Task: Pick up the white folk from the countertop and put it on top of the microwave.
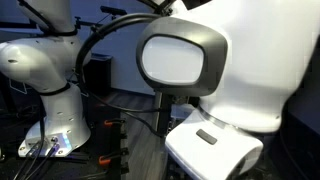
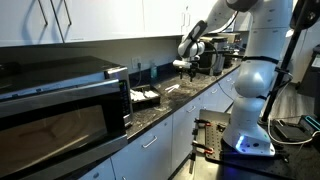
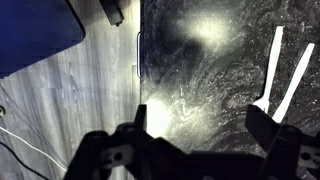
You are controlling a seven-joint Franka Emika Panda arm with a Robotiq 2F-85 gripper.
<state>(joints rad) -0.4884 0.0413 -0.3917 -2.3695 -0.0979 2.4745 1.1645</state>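
Two white utensils lie side by side on the dark speckled countertop (image 3: 210, 80) at the right of the wrist view, showing as two long white strips near my right finger. In an exterior view they are a small white shape (image 2: 172, 88) on the counter. My gripper (image 3: 200, 135) is open and empty, with the utensils just outside its right finger. In an exterior view the gripper (image 2: 186, 67) hangs a little above the counter to the right of the utensils. The microwave (image 2: 60, 100) stands at the near left end of the counter, well away from the gripper.
A dark tray holding white items lies on the counter beside the microwave. Dark appliances (image 2: 215, 55) stand at the far end. White wall cabinets (image 2: 100, 20) hang above. The counter edge and grey floor (image 3: 70, 110) fill the wrist view's left. The robot body (image 1: 240, 70) blocks an exterior view.
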